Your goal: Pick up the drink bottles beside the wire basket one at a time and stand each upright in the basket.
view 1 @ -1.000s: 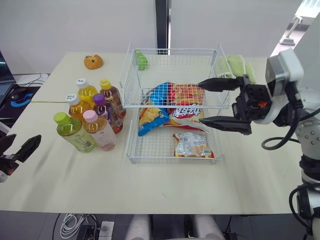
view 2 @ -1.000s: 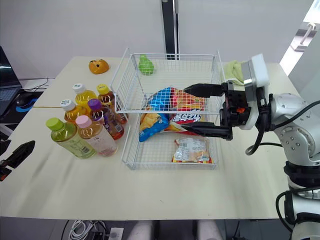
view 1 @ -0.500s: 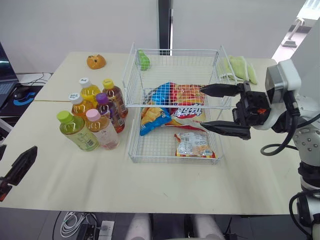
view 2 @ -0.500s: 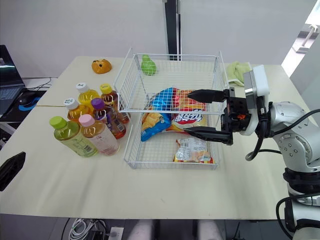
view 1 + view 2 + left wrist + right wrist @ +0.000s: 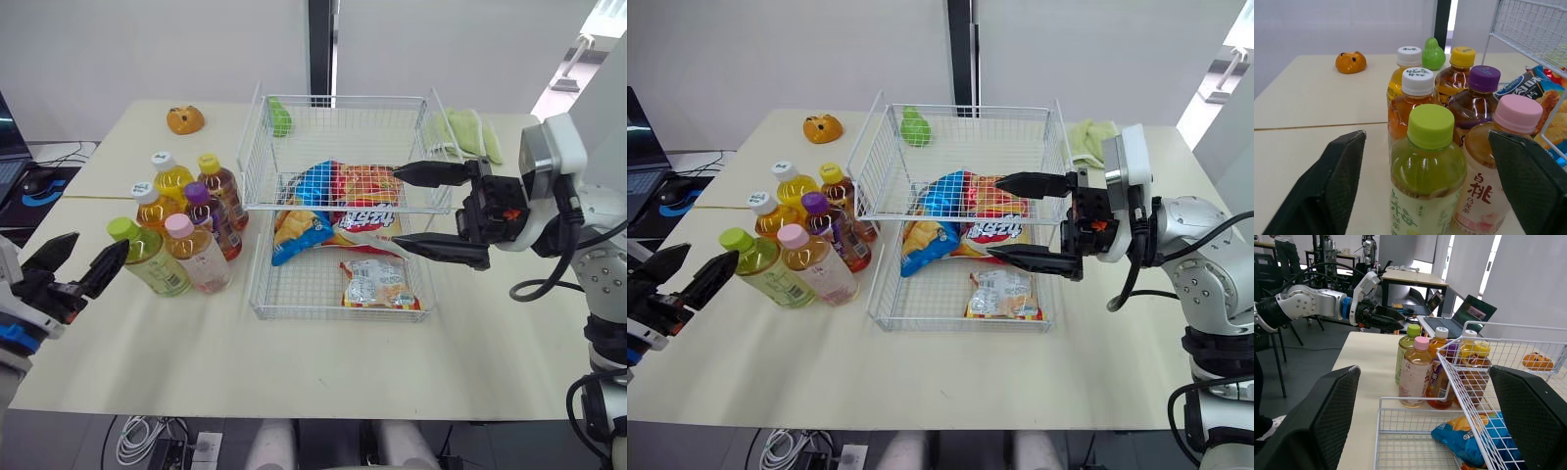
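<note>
- All six drink bottles (image 5: pixel 186 220) stand upright in a tight bunch toward the desk's (image 5: pixel 294 362) left edge, just beside the wire basket (image 5: pixel 257 264). None is in it yet.
- The left gripper (image 5: pixel 98 245) is spread wide and lined up on the green-capped bottle (image 5: pixel 155 266). That one makes sense as the first pick, since it's on the outside of the bunch.
- The jaws look wide enough to clear the bottle without bumping the pink-capped bottle (image 5: pixel 199 262) touching it.
- The right gripper (image 5: pixel 396 209) is also wide open with nothing in it, hovering over the snack bags (image 5: pixel 343 211) on the basket's right side. My guess is it's just parked.
</note>
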You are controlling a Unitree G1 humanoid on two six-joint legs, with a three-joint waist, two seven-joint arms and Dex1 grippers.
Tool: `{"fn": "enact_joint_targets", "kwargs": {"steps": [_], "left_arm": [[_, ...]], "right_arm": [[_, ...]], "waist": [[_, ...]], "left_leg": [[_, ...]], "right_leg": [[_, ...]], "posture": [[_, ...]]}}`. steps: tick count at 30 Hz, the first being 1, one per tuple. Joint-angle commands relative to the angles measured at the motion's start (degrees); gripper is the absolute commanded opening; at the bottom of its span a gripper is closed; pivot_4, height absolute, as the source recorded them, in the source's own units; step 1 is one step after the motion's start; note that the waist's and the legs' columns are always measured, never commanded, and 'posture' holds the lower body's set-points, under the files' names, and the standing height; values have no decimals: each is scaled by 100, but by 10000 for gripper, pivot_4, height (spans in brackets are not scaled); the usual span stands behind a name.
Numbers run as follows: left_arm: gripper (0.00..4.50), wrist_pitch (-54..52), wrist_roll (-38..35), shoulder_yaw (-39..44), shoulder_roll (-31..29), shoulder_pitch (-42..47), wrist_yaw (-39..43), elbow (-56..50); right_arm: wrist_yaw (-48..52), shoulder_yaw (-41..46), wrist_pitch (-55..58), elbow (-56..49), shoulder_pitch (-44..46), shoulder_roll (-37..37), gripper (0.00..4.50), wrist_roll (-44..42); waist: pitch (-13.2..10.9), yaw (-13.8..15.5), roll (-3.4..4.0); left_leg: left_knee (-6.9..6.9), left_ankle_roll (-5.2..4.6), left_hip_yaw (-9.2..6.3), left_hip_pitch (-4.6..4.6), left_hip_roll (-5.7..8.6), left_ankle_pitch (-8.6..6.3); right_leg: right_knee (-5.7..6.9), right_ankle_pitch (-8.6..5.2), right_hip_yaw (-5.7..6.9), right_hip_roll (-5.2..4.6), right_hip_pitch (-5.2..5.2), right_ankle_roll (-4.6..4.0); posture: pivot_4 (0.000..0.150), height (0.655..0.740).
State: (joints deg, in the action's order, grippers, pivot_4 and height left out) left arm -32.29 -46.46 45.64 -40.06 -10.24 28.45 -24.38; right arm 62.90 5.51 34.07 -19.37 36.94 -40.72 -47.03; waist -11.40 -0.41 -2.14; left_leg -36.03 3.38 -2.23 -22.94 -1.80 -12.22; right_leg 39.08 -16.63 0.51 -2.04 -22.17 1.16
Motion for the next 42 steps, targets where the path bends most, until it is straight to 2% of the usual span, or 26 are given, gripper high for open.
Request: {"fn": "enact_joint_targets", "kwargs": {"steps": [1, 17, 38, 42], "left_arm": [[32627, 136, 144, -139, -127, 169, 91, 25], [32627, 361, 745, -777, -289, 908, 389, 686], [32627, 384, 958, -976, -214, 1012, 544, 878], [20497, 324, 924, -966, -229, 991, 572, 878]], "right_arm": [[-41, 132, -87, -151, 40, -107, 45000, 44], [-298, 154, 37, -261, 107, -114, 45000, -16], [-556, 58, 298, -213, 497, 6, 45000, -14], [-579, 64, 324, -234, 508, 25, 45000, -37]], "waist": [[0, 4, 0], [0, 6, 0], [-1, 7, 1], [-1, 7, 1]], "left_leg": [[0, 0, 1, 0, 1, 0], [2, 0, 1, -1, 1, 0], [3, 0, 1, -2, 0, 0], [3, 0, 1, -2, 0, 0]], "right_leg": [[0, 0, -1, -1, 0, 0], [-2, 0, 0, -1, -1, 1], [-3, 1, 0, -3, -2, 2], [-3, 1, 0, -3, -2, 1]], "posture": [[1500, 7400], [1500, 7400], [1500, 7400], [1500, 7400]]}}
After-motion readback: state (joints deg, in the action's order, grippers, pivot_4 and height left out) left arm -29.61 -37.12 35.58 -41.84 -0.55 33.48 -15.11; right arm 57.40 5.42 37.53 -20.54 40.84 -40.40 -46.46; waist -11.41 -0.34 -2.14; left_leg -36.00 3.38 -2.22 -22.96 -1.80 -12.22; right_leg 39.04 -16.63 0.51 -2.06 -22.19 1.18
